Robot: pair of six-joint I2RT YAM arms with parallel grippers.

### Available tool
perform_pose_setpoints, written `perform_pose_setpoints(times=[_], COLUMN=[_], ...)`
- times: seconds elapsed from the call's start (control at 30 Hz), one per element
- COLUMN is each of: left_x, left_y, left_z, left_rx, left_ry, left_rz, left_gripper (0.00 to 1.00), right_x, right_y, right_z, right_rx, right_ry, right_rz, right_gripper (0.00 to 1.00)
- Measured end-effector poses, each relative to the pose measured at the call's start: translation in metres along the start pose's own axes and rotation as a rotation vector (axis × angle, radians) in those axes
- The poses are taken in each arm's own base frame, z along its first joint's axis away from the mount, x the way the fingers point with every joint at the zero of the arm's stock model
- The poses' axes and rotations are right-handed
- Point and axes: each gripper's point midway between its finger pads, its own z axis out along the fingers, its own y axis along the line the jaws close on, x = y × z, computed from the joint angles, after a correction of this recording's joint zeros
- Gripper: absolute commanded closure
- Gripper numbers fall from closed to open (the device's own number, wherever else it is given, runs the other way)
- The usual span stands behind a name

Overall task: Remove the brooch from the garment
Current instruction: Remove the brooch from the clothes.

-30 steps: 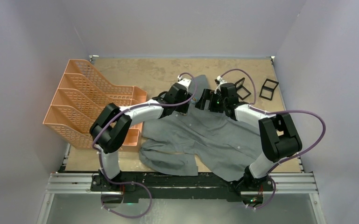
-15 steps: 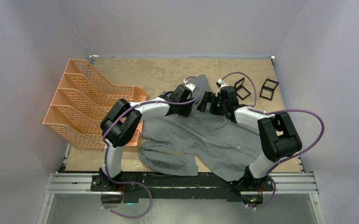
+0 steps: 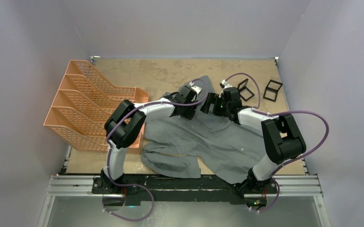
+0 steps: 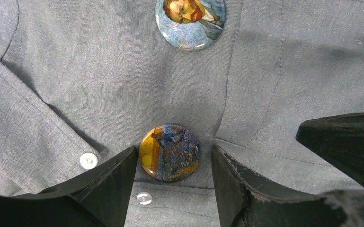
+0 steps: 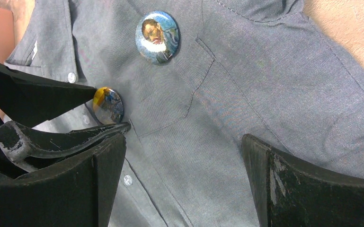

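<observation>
Straddling smaller brooch (image 4: 169, 152) (wrist views only)

The left arm (image 3: 123, 127) rises from its base at the near edge, folds sharply at the elbow and stretches its forearm rightward and away. The right arm (image 3: 279, 137) mirrors it, elbow bent high, forearm reaching leftward. Their wrists nearly meet at the far middle. The left pincer (image 4: 173, 156) points downward, jaws partway apart and not clamped. The right pincer (image 5: 182, 142) hangs just beside it, jaws spread wide, its left finger close against the left pincer's fingers (image 5: 38, 97).
</observation>
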Motion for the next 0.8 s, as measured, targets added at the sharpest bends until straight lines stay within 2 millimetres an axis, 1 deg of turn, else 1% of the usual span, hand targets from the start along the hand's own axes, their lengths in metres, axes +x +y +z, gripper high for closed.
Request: perform_pose_setpoints(times=[0.1,0.27,0.37,0.57,0.8], left_x=[0.0015,0.0019,0.0021,0.0020,0.0020], left_y=[0.0002,0.0003,0.0004,0.0003,-0.0004], left_z=[-0.0006,-0.0006,-0.0007,-0.0007,-0.0006], left_rx=[0.000,0.000,0.001,0.005,0.017], left_ry=[0.008,0.009,0.010,0.010,-0.001], left_rz=[0.004,0.005,0.009,0.025,0.026], left_gripper=[0.44,0.50,0.51,0.59,0.61], right_x=[-0.0001,-0.0003,-0.0010,-0.0014,-0.0014], right_y=[0.0000,0.0002,0.0006,0.0007,0.0006], right_z=[0.0000,0.0001,0.0002,0.0003,0.0003], right_rx=[0.000,-0.001,-0.003,-0.004,-0.004], right_ry=[0.000,-0.001,-0.004,-0.006,-0.006], right_rz=[0.000,-0.001,-0.002,-0.003,-0.005], right_gripper=[0.06,0.06,0.06,0.06,0.07])
